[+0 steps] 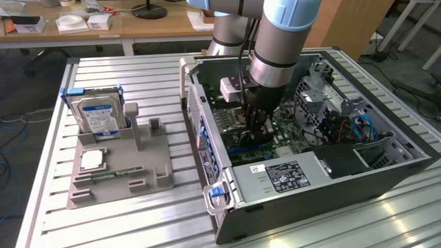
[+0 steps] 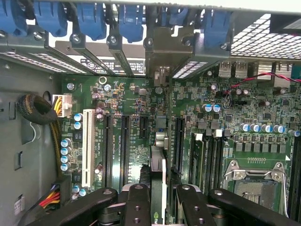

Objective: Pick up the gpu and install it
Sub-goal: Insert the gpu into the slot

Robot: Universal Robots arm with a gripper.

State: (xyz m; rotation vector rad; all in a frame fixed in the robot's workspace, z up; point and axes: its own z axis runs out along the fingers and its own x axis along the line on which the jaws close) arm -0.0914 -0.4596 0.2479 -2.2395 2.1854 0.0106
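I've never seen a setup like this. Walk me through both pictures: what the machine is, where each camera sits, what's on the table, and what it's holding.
The machine is a robot arm reaching down into an open computer case that lies on a slatted metal table. One picture comes from a camera standing off to the side; the other from a camera on the arm's wrist, looking down at the green motherboard.

At the arm's tip is a pincer with dark fingers. It grips the gpu, a thin card held on edge, just above the motherboard's long black slots.

On the exterior view's left, a grey holder tray carries a hard drive standing upright, a square processor chip and a slim green memory stick.
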